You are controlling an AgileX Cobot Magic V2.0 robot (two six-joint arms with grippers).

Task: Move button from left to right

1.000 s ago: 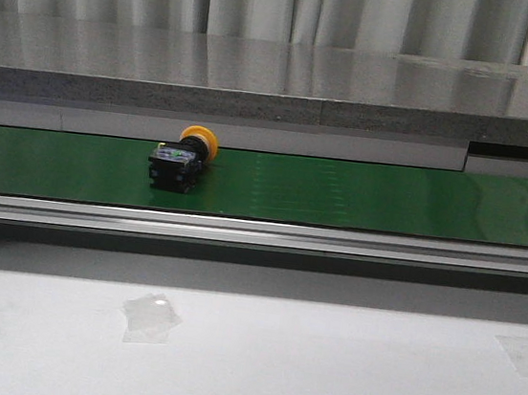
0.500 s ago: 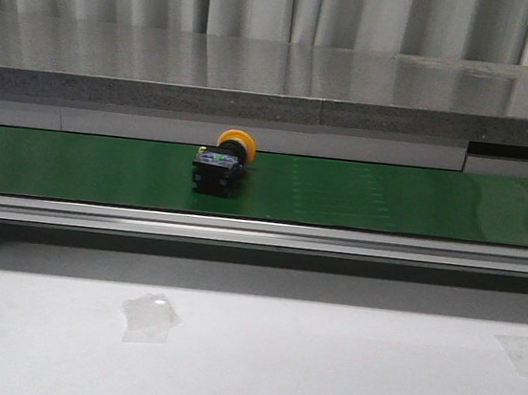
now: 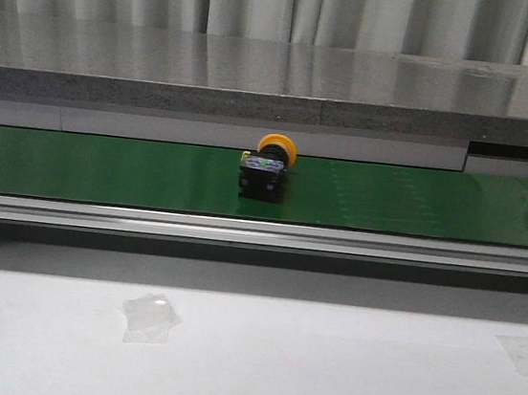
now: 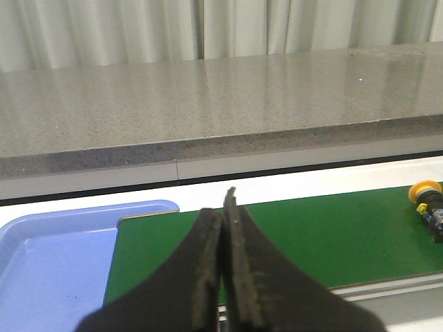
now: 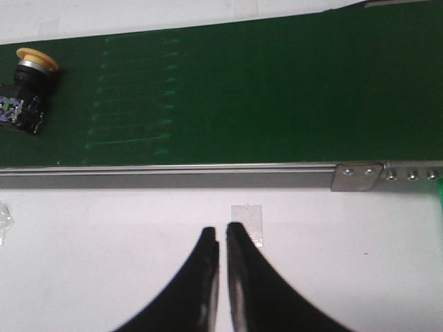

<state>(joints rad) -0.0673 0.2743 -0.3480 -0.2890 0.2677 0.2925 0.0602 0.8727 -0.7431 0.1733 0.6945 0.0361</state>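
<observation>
The button (image 3: 265, 166), a yellow-orange cap on a black body with a greenish-white mark, lies on its side on the green conveyor belt (image 3: 418, 202), near the middle. It also shows in the left wrist view (image 4: 429, 202) and the right wrist view (image 5: 26, 87). My left gripper (image 4: 223, 207) is shut and empty, over the belt's left end, far from the button. My right gripper (image 5: 222, 235) is slightly open and empty, over the white table in front of the belt. Neither gripper shows in the front view.
A blue tray (image 4: 48, 263) sits at the belt's left end. A grey stone-like ledge (image 3: 258, 86) runs behind the belt, a metal rail (image 3: 260, 231) along its front. Clear tape patches (image 3: 150, 316) lie on the white table (image 3: 320, 368).
The button has travelled to the right along the belt, from left of centre to about the middle. No gripper shows in the earlier frames.
</observation>
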